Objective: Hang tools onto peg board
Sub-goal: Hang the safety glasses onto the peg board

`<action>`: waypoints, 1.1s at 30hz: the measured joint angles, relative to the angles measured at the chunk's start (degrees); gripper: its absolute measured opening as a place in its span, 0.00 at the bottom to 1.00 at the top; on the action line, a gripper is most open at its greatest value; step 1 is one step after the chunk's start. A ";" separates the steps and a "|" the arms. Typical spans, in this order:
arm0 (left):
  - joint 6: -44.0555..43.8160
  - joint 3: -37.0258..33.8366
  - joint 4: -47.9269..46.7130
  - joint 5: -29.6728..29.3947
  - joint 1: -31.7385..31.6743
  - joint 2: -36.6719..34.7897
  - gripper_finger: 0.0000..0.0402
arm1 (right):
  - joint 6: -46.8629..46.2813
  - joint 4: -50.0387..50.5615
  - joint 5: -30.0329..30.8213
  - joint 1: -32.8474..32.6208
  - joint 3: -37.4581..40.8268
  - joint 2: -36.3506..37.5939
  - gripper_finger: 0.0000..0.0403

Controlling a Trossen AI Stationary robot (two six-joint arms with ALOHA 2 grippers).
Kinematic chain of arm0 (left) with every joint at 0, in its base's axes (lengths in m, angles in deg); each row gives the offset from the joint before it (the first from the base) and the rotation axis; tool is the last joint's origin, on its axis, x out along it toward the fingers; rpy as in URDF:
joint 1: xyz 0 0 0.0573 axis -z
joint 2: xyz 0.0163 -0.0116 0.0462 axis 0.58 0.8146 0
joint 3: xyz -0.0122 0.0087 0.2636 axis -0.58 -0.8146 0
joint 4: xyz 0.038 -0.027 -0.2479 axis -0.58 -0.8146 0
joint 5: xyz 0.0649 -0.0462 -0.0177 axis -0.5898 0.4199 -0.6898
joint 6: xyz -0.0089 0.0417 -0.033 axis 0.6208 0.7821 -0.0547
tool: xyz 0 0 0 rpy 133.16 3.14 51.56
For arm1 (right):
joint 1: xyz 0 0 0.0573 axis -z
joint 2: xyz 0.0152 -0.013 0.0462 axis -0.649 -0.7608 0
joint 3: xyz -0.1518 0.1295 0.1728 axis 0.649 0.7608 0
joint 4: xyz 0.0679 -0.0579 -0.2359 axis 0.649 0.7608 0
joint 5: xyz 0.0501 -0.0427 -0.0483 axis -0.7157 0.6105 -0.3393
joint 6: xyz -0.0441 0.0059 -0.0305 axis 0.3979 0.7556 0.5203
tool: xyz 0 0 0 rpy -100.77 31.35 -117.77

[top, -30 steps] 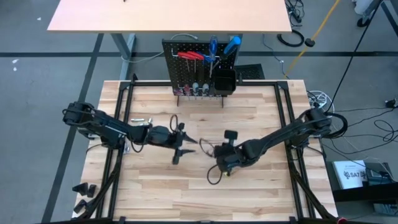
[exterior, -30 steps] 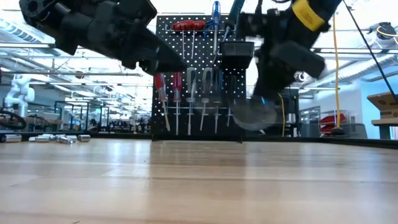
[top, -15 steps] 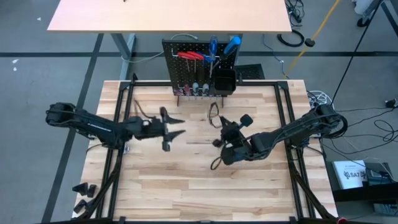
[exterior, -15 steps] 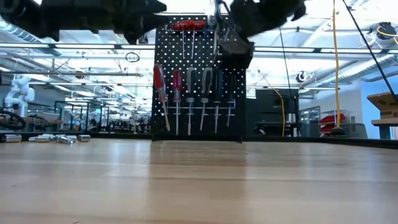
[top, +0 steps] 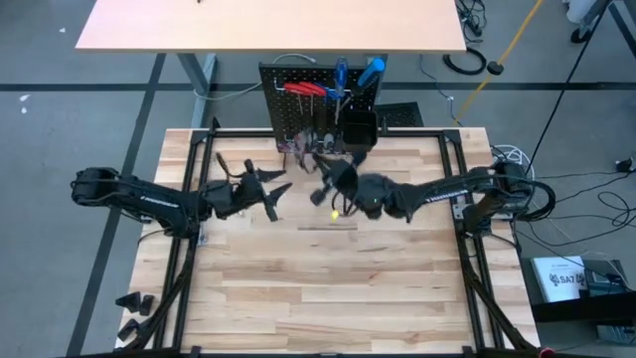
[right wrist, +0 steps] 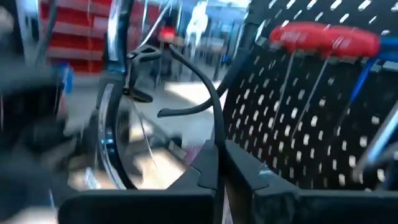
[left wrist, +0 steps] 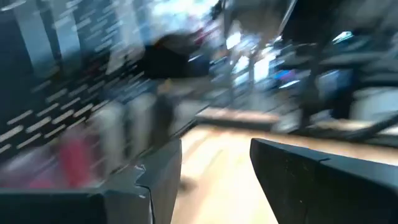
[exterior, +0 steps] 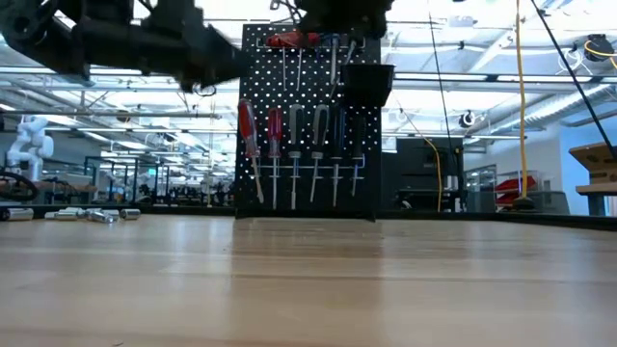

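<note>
The right pincer (right wrist: 219, 163) has carried the glasses (right wrist: 134, 118) up to the peg board (top: 298, 114).

The peg board (top: 320, 109) stood upright at the upper middle of the frame, at the far edge of the table (top: 318, 288), with red-handled hex keys (top: 304, 89) and blue-handled screwdrivers (top: 356, 72) along its top. The right gripper (top: 320, 169) hung just below it, blurred. The left gripper (top: 270, 191) sat left of centre, its fingers spread
</note>
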 joint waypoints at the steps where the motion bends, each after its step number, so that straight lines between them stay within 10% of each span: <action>1: -0.05 0.02 -2.33 -2.62 -0.01 -0.55 0.49 | 0.75 -3.38 -1.35 1.11 0.00 -0.91 0.00; 33: 1.46 0.02 -25.56 -6.92 0.08 -14.04 0.49 | 5.37 3.41 -0.83 13.79 -31.89 -26.64 0.00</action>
